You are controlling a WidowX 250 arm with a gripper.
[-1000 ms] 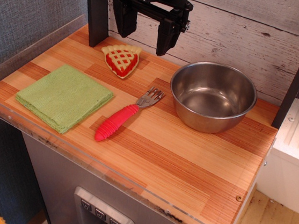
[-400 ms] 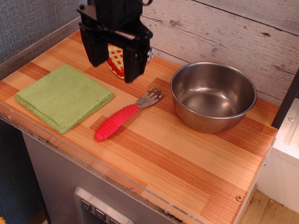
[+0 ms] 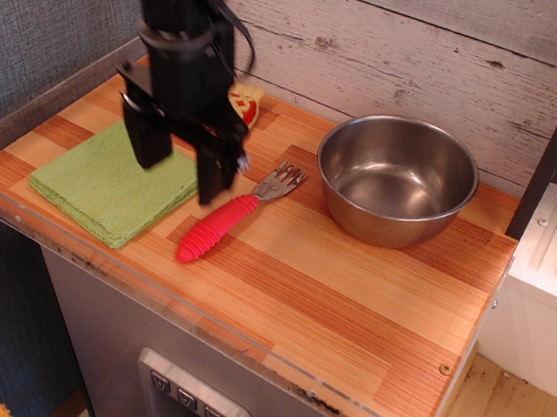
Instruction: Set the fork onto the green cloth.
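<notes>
The wooden counter [image 3: 348,307] is taking up most of the view, its front and right stretches lying bare right out to the clear plastic lip along the edge. Behind it the whitewashed plank wall [image 3: 427,54] is closing off the back. The steel bowl [image 3: 395,180] is sitting near that wall on the right, well apart from the front edge. Over on the left the green cloth [image 3: 100,188] is lying flat, its near corner close to the counter's edge. The gripper [image 3: 181,162] is hanging above the cloth's right side — its two dark fingers spread apart, holding nothing. Just beside its right finger the fork [image 3: 218,226] is lying on the wood between cloth and bowl, red handle pointing toward the front, tines toward the bowl. A pie slice toy [image 3: 253,107] is peeking out behind the arm.
</notes>
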